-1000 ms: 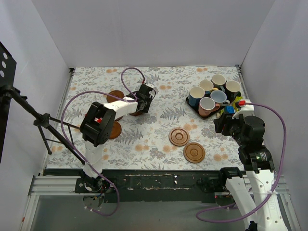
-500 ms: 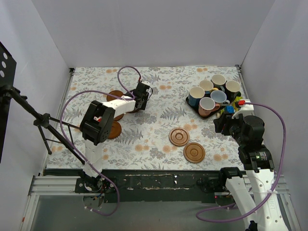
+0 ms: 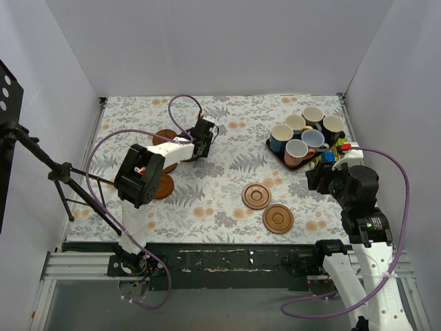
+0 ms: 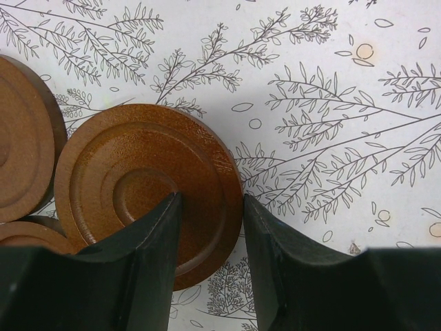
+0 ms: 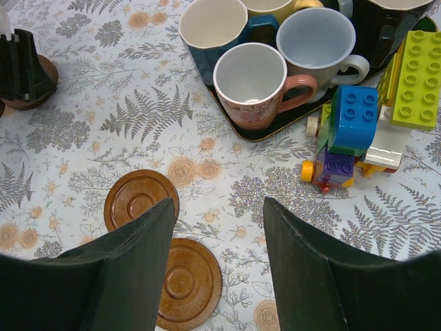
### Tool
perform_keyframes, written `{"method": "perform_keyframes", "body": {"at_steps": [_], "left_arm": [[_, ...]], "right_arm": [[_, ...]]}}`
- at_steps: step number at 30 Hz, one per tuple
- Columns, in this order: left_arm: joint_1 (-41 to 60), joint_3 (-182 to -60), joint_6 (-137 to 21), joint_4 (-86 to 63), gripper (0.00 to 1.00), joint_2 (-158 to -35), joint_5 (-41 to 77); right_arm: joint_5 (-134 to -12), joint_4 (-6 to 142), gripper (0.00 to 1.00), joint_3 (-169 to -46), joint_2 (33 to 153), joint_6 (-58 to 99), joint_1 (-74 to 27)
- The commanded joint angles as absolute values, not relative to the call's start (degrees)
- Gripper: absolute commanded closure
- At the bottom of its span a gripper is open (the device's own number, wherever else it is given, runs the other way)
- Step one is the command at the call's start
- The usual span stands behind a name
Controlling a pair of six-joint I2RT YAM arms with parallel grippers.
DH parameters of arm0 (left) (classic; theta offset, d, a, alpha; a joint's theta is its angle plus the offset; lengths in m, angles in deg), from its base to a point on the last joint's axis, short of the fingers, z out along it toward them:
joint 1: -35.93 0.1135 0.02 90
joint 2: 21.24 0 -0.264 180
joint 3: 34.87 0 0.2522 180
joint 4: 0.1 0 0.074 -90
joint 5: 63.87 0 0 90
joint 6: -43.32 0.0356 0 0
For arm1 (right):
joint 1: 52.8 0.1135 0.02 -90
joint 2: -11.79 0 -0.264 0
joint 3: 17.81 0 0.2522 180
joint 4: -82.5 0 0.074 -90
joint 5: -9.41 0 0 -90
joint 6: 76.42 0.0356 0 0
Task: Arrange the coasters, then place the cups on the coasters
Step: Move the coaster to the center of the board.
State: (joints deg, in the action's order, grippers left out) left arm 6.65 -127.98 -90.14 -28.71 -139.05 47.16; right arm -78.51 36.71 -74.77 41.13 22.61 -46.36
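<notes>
Arranging is only partly done. Two coasters [image 3: 255,196] lie on the worktop [image 3: 227,117] on the near-left side of the tray [image 5: 303,116], below the spread, empty right hand [image 5: 217,203]. All six cups [image 5: 249,76] sit in the tray, none on a coaster. Well left of the tray, the left hand [image 4: 211,200] pinches one coaster [image 4: 138,172] by its rim, beside the unplaced ones.

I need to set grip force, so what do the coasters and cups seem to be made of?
Coasters: probably wood, possibly moulded plastic. They are matte reddish-brown with a fine pebbled surface and turned-looking rings.
Cups: likely glazed ceramic. They have glossy coloured outsides, smooth pale insides and thick rims.
</notes>
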Motion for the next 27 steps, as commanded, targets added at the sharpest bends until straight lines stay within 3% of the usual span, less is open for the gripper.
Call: {"method": "perform_keyframes", "body": {"at_steps": [1,27], "left_arm": [[7.45,-126.41,-88.87,-32.84,0.62,-141.21,49.94],[7.54,-126.76,-88.42,-32.31,0.60,-140.50,50.03]], "right_arm": [[-78.49,38.42,0.37,-75.26,40.88,22.45,-46.30],[-78.31,38.42,0.37,-74.82,40.88,22.54,-46.38]]}}
